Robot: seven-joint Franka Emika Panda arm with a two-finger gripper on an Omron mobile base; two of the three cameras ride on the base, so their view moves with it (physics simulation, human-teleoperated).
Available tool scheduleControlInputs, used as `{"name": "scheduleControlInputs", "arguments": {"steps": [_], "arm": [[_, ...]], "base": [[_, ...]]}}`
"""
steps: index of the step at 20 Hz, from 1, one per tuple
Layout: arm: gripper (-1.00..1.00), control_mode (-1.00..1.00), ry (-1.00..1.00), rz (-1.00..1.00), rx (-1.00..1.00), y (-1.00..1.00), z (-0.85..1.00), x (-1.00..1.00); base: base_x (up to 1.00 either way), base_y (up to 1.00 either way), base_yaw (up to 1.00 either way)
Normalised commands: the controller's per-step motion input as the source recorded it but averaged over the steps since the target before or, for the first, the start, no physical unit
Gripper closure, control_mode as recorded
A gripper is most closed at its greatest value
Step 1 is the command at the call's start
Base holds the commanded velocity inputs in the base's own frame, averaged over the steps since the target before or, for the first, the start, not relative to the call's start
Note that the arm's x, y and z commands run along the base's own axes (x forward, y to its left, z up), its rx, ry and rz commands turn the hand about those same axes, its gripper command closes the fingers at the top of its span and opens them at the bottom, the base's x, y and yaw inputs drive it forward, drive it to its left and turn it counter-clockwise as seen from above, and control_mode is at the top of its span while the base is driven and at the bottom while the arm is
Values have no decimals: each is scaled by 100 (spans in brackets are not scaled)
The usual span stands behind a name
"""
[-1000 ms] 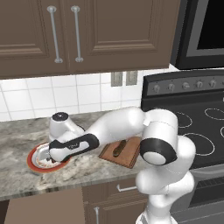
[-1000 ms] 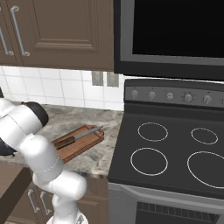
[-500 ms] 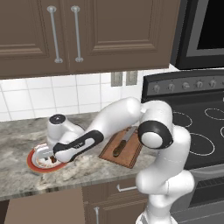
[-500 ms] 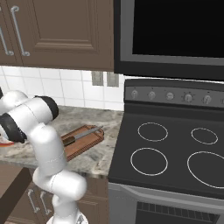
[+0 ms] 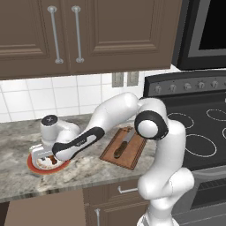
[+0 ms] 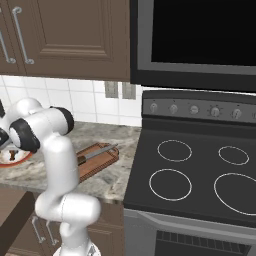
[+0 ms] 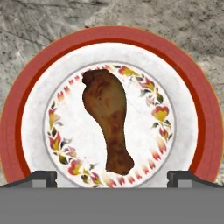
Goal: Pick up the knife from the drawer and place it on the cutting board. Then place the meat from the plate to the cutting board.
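The plate (image 7: 205,131), white with an orange-red rim, lies on the counter with the brown drumstick-shaped meat (image 7: 109,118) in its middle. My gripper (image 7: 112,177) hangs right above it, open, a fingertip (image 7: 41,177) on each side of the meat's thin end and nothing held. From the left base the gripper (image 5: 47,157) sits low over the plate (image 5: 33,165). To the right lies the cutting board (image 5: 132,152) with the knife (image 5: 121,145) on it, handle toward the front. The right base view has the board (image 6: 100,162), the knife (image 6: 95,154) and the plate (image 6: 10,156).
The black stove (image 5: 203,132) stands right of the board. Upper cabinets (image 5: 66,35) hang over the granite counter (image 5: 88,172). A brown drawer (image 5: 44,209) juts out below the counter at the lower left, beside smaller drawer fronts (image 5: 119,190).
The hand has come down and left onto the plate while the elbow swung up. The jaws stayed open. Knife and board have not moved.
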Motion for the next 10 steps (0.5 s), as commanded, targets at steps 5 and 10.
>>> {"name": "scheduleControlInputs", "arguments": {"steps": [5, 10], "arm": [[-100, -100, 0, 0, 0, 0, -5, 11], [-100, -100, 1, 0, 0, 0, -13, 6]], "base": [[0, 0, 0], [0, 0, 0]]}}
